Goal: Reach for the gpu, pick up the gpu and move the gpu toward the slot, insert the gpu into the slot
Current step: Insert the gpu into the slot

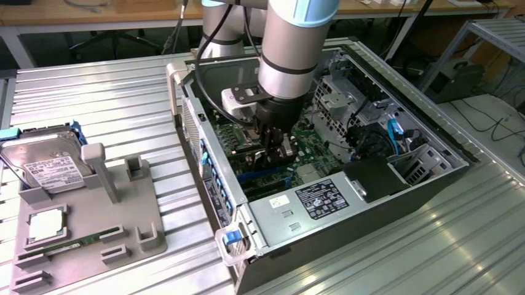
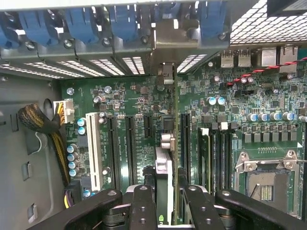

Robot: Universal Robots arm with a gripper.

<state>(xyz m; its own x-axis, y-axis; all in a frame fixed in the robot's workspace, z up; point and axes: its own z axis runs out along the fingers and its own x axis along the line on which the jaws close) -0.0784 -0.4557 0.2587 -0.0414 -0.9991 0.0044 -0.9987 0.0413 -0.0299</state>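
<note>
Jaws clamped on gpu (image 2: 163,184), card edge-on between fingers (image 2: 144,206), upright above motherboard (image 2: 225,143). Long axis runs along slot (image 2: 184,139), just beside card. Gripper (image 1: 275,147) inside case (image 1: 426,132).

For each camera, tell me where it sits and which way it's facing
Exterior view: above and off to one side, looking down at the open computer case on the metal table; the arm and gripper show.
Wrist view: on the wrist, facing the motherboard; the gripper fingers hold the gpu.
Shared: gripper, motherboard.
</note>
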